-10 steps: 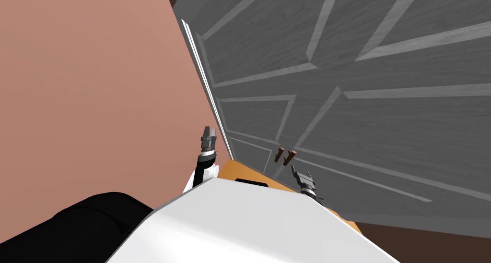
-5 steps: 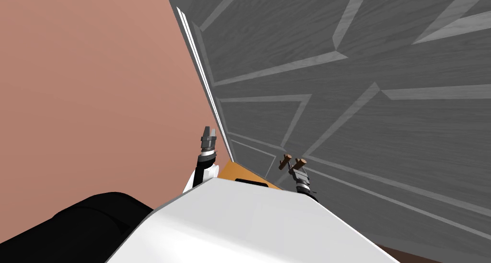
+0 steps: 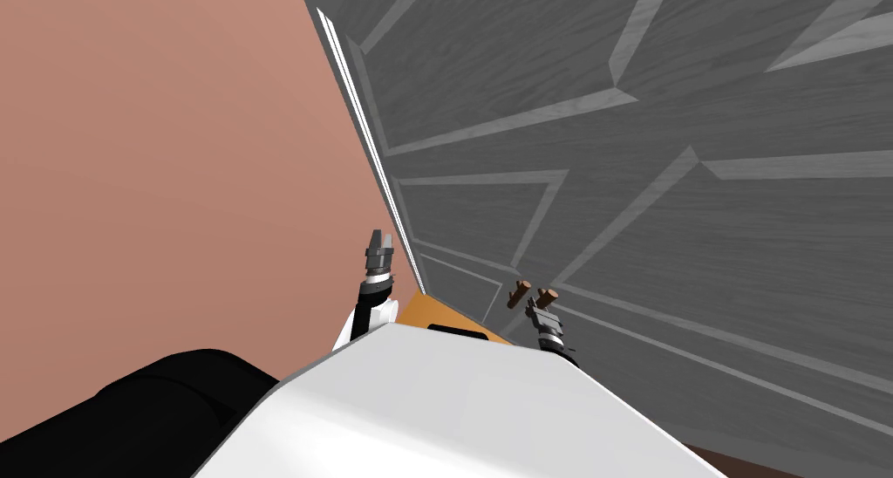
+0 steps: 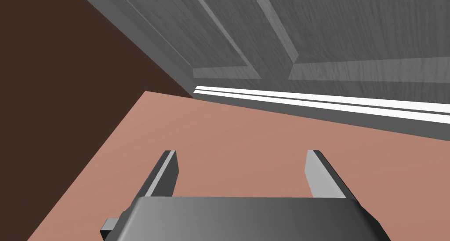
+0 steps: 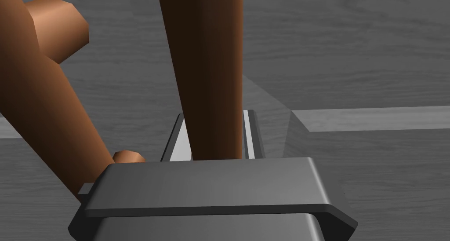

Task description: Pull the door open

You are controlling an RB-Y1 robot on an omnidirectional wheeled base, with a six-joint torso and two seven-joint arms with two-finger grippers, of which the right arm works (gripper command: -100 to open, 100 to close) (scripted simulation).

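While my right pincer (image 5: 214,116) clamps the brown handle (image 5: 206,62), near the grey door's (image 3: 663,237) middle, away from the pink wall (image 3: 174,167), the grasp looks done. Next: a steady pull back along the door's swing. Left pincer (image 4: 241,157) hangs open beside that wall.

Even, flat light, no cast shadows, edges splayed wide.

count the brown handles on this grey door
2. One brown handle is clamped in the right gripper; the second handle sits just beside it on the grey door, free.
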